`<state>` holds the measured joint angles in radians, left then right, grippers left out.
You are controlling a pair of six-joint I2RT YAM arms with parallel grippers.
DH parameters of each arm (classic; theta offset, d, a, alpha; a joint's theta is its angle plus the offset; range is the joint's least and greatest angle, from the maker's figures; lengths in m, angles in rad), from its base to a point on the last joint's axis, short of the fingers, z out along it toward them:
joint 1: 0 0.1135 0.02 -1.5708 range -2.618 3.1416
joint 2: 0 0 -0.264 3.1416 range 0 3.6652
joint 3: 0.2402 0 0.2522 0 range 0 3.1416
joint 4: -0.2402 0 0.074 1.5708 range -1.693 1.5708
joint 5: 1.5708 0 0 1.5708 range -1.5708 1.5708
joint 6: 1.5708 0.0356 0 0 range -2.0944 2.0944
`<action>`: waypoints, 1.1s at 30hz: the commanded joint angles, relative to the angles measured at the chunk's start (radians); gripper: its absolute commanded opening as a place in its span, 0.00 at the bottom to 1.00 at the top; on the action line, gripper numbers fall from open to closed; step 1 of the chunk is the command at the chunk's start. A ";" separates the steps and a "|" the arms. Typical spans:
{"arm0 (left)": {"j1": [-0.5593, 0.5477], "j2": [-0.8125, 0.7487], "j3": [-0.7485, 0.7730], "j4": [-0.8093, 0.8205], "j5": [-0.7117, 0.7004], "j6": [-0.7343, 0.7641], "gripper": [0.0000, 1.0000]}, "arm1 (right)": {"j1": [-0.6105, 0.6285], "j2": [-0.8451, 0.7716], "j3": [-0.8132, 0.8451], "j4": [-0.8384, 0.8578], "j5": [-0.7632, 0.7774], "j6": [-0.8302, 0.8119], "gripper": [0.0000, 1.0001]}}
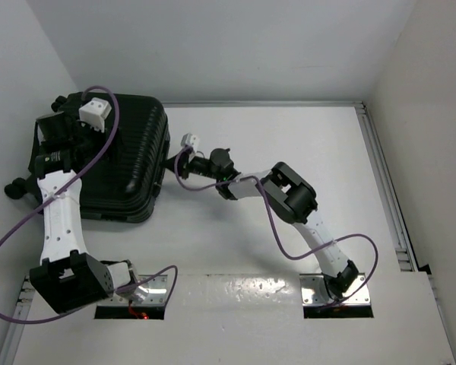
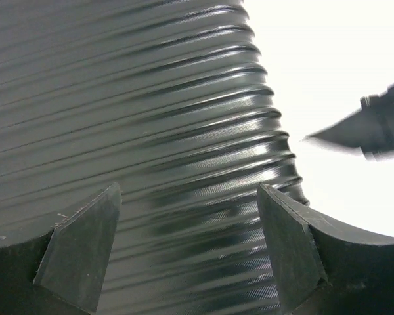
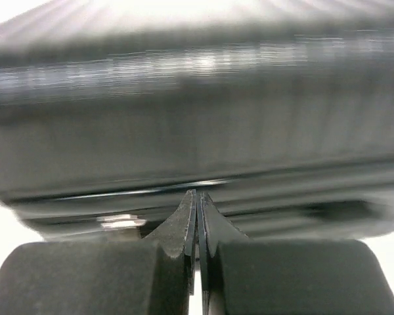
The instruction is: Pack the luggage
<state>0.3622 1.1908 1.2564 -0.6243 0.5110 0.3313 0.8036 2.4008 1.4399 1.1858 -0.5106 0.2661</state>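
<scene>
The fingers (image 2: 79,252) of the left gripper (image 2: 187,197) are standing wide apart with nothing between them. They are hovering just over the ribbed shell of the suitcase (image 2: 151,118), near its curved edge, probably spread so as to press or steady the lid rather than pinch anything. The fingers (image 3: 180,226) of the right gripper (image 3: 197,195) are pressing flat against each other and holding nothing. Their joined tip is pointing at the thin bright seam line running along the side of the suitcase, and whether it is actually touching cannot be told from the blurred wrist view. A closed tip suits poking or pushing at a narrow seam, so the step in hand is likely working on the closure. In the overhead view the suitcase (image 1: 129,156) is lying flat and shut on the white table (image 1: 289,144) at the upper left of the frame, wheels toward the left wall. The left arm is reaching over it from below, and the right arm is stretching in from the lower right to its right-hand edge.
</scene>
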 commanded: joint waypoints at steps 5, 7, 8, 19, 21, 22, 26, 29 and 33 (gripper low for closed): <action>-0.072 0.044 0.026 0.000 -0.080 -0.026 0.88 | -0.150 0.218 0.316 -0.106 0.098 -0.038 0.00; -0.072 0.044 0.014 0.000 -0.091 -0.026 0.90 | -0.164 0.186 0.288 -0.086 0.058 -0.012 0.14; -0.083 0.044 0.014 0.000 -0.091 -0.017 0.90 | -0.193 0.167 0.265 -0.056 -0.048 0.011 0.22; -0.083 0.053 -0.069 0.018 -0.157 0.017 0.92 | -0.210 -0.180 -0.148 -0.037 -0.470 0.321 0.46; -0.083 0.053 -0.078 0.027 -0.157 0.017 0.92 | -0.166 -0.213 -0.170 -0.070 -0.383 0.259 0.55; -0.083 0.053 -0.078 0.028 -0.157 0.017 0.92 | -0.152 -0.236 -0.159 -0.216 -0.323 0.192 0.60; -0.083 0.053 -0.089 0.037 -0.166 0.017 0.92 | -0.081 -0.218 -0.148 -0.281 -0.209 0.091 0.80; -0.083 0.053 -0.098 0.057 -0.166 0.008 0.92 | -0.053 -0.183 -0.110 -0.305 -0.186 0.064 0.69; -0.083 0.043 -0.117 0.066 -0.166 0.008 0.92 | -0.032 -0.132 -0.052 -0.319 -0.149 0.012 0.61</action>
<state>0.2852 1.2400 1.1706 -0.5346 0.3759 0.3305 0.7761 2.2395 1.3228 0.8825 -0.7219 0.3489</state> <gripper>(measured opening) 0.920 0.617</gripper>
